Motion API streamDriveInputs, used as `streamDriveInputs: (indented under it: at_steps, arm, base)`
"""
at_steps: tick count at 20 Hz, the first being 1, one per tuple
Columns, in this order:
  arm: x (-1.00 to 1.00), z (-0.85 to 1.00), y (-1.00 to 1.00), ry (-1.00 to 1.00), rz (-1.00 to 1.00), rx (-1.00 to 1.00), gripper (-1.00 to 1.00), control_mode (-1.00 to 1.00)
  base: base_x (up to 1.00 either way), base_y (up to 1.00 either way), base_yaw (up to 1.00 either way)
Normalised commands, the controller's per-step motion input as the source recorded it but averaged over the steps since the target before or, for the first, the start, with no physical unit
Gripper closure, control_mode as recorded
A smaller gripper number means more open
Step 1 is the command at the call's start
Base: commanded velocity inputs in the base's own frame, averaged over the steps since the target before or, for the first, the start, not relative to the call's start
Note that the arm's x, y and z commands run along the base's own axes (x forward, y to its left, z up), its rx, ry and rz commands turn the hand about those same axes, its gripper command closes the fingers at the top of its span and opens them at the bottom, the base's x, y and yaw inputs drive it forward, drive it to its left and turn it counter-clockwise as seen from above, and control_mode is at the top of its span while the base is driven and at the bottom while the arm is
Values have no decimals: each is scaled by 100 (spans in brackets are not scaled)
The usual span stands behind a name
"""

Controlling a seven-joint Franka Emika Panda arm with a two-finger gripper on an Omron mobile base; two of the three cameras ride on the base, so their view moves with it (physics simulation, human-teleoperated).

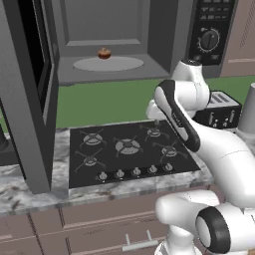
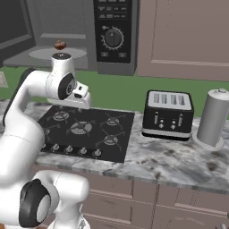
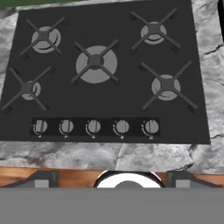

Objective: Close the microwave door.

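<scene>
Jaws: we read them as parted and empty; in the hand view the two dark tips rise well apart at the bottom edge with nothing between them, the gripper (image 3: 112, 177) looking straight down on the cooktop (image 3: 105, 74).
Arm: in the left base view it rises from the lower right and bends over the hob at centre frame; we cannot make out the fingers themselves from either base camera.
Microwave: the microwave (image 1: 107, 37) fills the top centre of the left base view, cavity open; in the right base view its black control panel (image 2: 112, 33) sits at top centre.
Door: the microwave door (image 1: 30, 94) stands swung wide at the left edge of the left base view, a tall dark slab seen nearly edge-on, well apart from the hand.
Handling, our judgement: rigid, hinged, light to swing; no grip needed. We would push flat on the outer face near the free edge, away from the hinge. The glass window may be slick, so the frame is the safer contact.
Cavity contents: a small brown item (image 1: 104, 53), perhaps a cupcake, sits on the pale turntable (image 1: 122, 63); it looks clear of the door's sweep.
Bystanders: toaster (image 2: 168, 114) and grey canister (image 2: 214, 117) at right of the right base view.
</scene>
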Motion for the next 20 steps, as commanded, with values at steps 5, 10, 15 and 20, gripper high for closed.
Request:
streamDriveInputs:
  at_steps: [5,10,15,20]
  arm:
    - [-53,16,81,-25,-4,-7,-100,-100]
    - [-82,37,27,-28,-13,-7,-100,-100]
    - [-100,65,-5,-22,-24,0,-100,-100]
    - [-96,94,6,-13,-27,-5,-100,-100]
  base:
    - [0,0,0]
    - [0,0,0]
    - [0,0,0]
    - [0,0,0]
